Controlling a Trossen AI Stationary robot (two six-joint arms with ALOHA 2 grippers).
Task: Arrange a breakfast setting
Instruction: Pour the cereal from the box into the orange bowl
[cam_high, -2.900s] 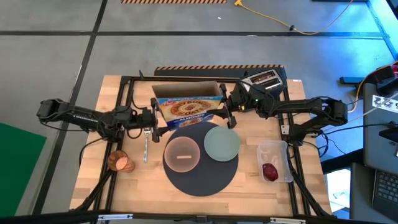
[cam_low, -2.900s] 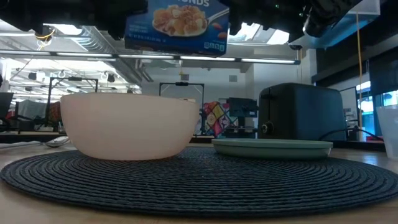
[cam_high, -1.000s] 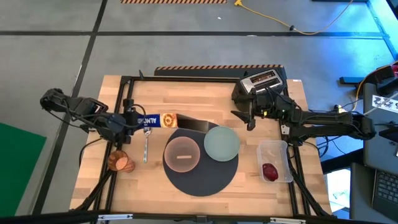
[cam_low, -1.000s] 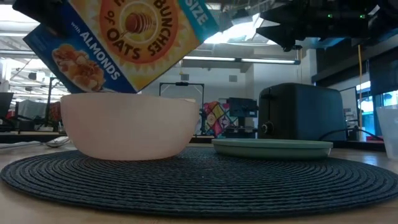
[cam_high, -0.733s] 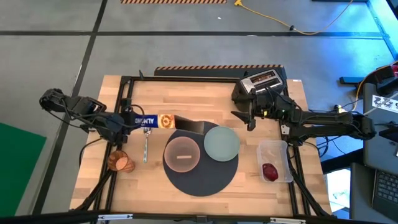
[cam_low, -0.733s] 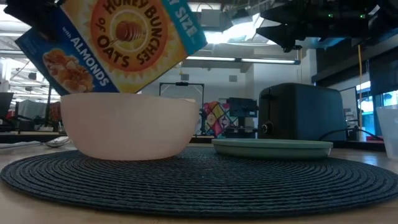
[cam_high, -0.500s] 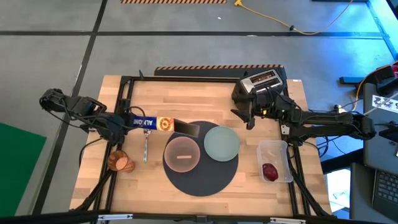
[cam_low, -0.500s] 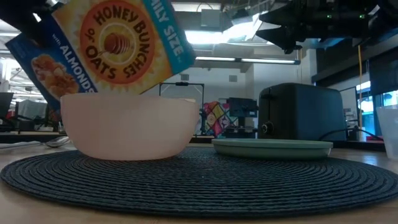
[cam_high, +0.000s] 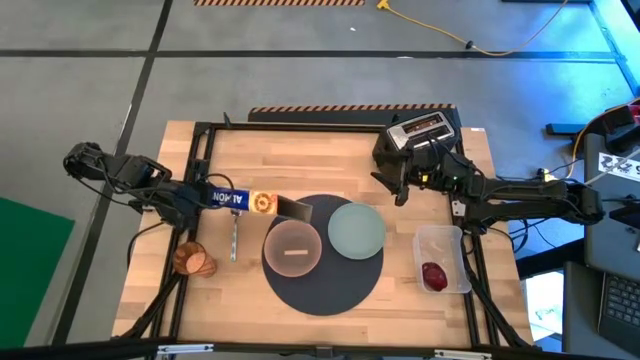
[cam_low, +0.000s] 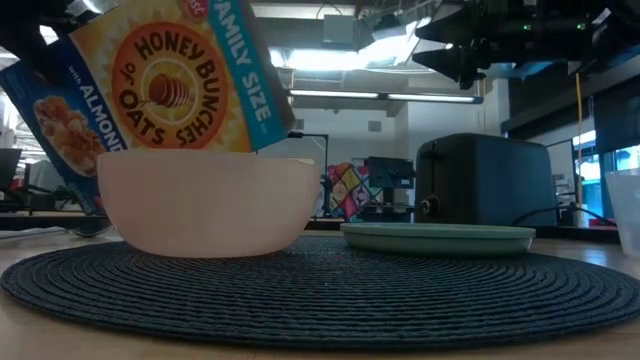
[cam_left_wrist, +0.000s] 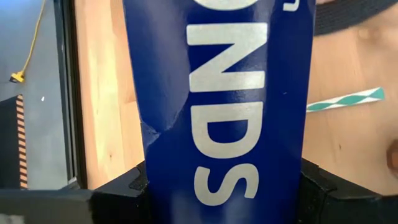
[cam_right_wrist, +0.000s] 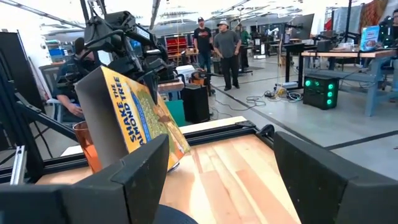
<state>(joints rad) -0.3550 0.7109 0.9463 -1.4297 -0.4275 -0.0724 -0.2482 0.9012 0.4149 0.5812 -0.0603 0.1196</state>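
Note:
My left gripper is shut on the blue-and-yellow cereal box, held above the table left of the mat; it also shows in the low view. The box's open end points at the far-left rim of the translucent pink bowl. The bowl and the pale green plate sit on the round dark grey mat. The metal spoon and the amber cup lie left of the mat. My right gripper is open and empty, in front of the toaster. No toast slice shows. My left gripper pinches the cereal box near its closed bottom end, one finger on each broad face, the narrow blue side panel between them. The fingers come steeply down from the table's left. The box is lifted clear and tilted, its open end toward the bowl.
The black toaster stands at the far right. A clear container with the small red fruit sits right of the mat. The spoon's patterned handle lies on the wood. People stand in the room beyond the table.
My left gripper has carried the cereal box well toward the table's left edge and lower. The box has turned about in the hold, and in the low view its lower part now sits behind the bowl's left rim.

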